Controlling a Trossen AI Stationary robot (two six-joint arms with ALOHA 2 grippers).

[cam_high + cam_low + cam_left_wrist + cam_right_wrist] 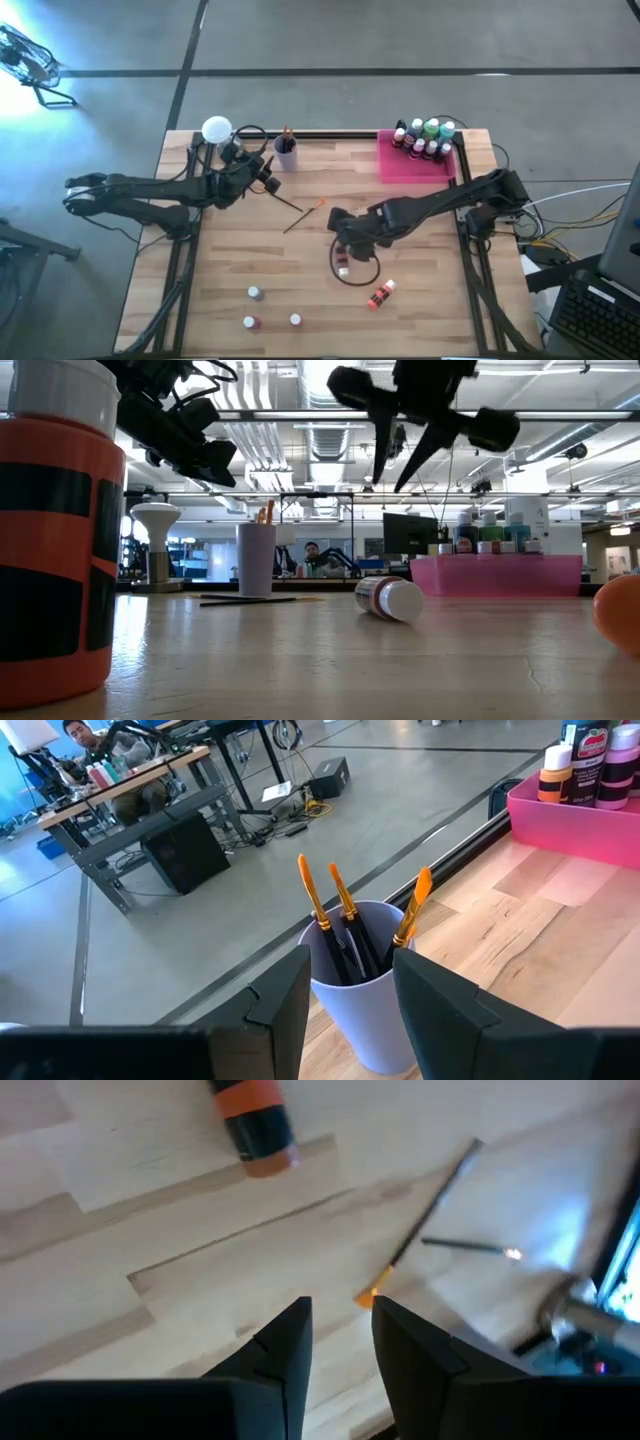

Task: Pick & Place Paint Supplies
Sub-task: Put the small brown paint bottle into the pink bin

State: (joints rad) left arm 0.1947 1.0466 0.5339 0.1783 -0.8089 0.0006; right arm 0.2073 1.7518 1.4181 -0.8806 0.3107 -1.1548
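Note:
My left gripper (pixel 268 180) is open and hovers just short of the lilac cup (pixel 360 990), which holds three orange-tipped brushes (pixel 345 915); its fingers frame the cup without touching it. My right gripper (pixel 345 238) is open and empty and hangs above the table's middle (pixel 400 455). Two thin brushes (pixel 300 213) lie close together on the wood to its left (pixel 420 1205). A white-capped bottle (pixel 343 268) (pixel 390 598) lies on its side just near of the right gripper. An orange-banded bottle (pixel 381 293) lies farther toward the near edge.
The pink tray (pixel 415 160) at the far right corner holds several upright bottles (pixel 425 135). Three small bottles (pixel 255 293) stand near the near edge. A white lamp (pixel 216 130) stands at the far left. A dark loop of cable (pixel 358 268) is attached to the right arm's wrist.

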